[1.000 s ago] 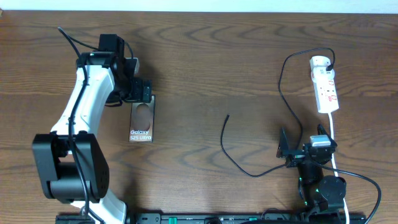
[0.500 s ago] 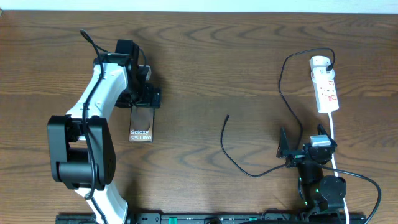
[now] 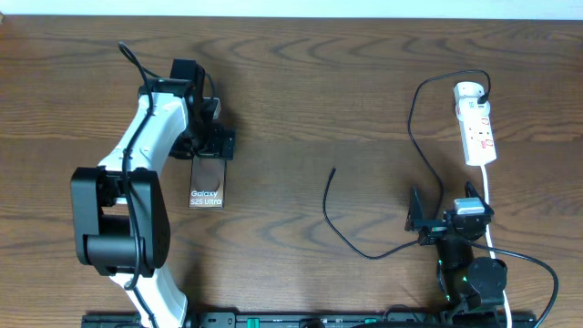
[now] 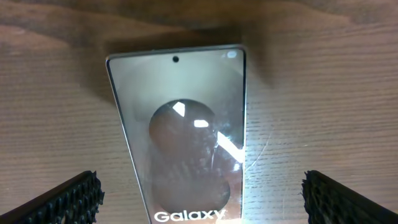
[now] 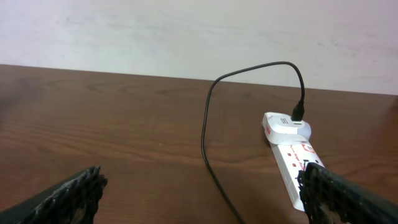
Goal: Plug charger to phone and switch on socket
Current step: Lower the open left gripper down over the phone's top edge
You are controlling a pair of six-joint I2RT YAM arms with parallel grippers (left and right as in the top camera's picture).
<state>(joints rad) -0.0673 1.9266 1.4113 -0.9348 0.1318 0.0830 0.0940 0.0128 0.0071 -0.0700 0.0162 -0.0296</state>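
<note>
We see the left arm (image 3: 137, 150) clad in smooth white shells between bulky black joint housings, with a thin black cable (image 3: 130, 57) looping off its far end and running along the white link. The right arm (image 3: 465, 251) looks almost wholly black to us, with a small pale grey patch on top and a speck of green light lower down. In both wrist views we make out black fingertips (image 4: 68, 199) with a fine ribbed grip texture
</note>
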